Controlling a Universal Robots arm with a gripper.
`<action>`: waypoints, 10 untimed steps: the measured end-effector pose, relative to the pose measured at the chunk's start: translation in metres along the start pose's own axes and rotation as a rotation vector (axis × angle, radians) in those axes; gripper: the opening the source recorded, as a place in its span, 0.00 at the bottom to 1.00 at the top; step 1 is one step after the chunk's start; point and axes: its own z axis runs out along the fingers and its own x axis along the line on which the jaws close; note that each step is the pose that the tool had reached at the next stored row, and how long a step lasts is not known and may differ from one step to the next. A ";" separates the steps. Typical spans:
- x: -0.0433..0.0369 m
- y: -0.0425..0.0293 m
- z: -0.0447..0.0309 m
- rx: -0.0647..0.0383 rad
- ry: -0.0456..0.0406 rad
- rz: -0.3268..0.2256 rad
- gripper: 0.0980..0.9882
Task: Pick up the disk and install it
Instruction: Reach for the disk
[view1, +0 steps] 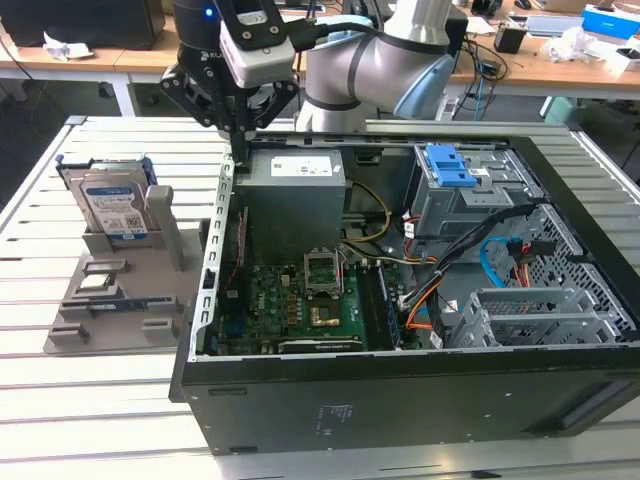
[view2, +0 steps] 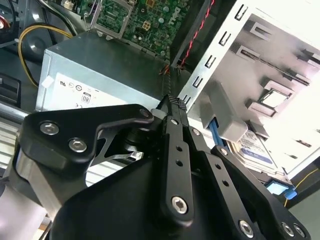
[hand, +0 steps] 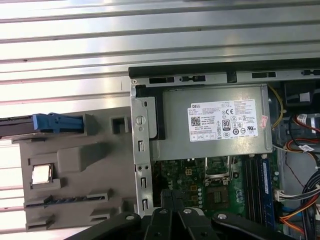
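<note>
In the exterior view the gripper hangs over the case wall, with the power supply crowding in at 4 o'clock. At 8 o'clock there's open air above the disk, the grey holder hugging its sides. Cables tangle the case interior.

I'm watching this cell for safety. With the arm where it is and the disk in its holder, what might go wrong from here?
The shut gripper hovers just above the case's metal edge, beside the power supply; a low sideways move might clip it. The disk stands upright in the grey holder, so an off-centre grasp could tip or jam it. Loose cables lie across the interior and might snag the disk.
</note>
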 end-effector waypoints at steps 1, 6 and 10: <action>0.0019 -0.0001 0.0000 0.000 0.0000 0.000 0.01; 0.0075 -0.0005 -0.0002 0.000 0.0000 0.000 0.01; 0.0120 -0.0009 -0.0003 0.000 0.0000 0.000 0.01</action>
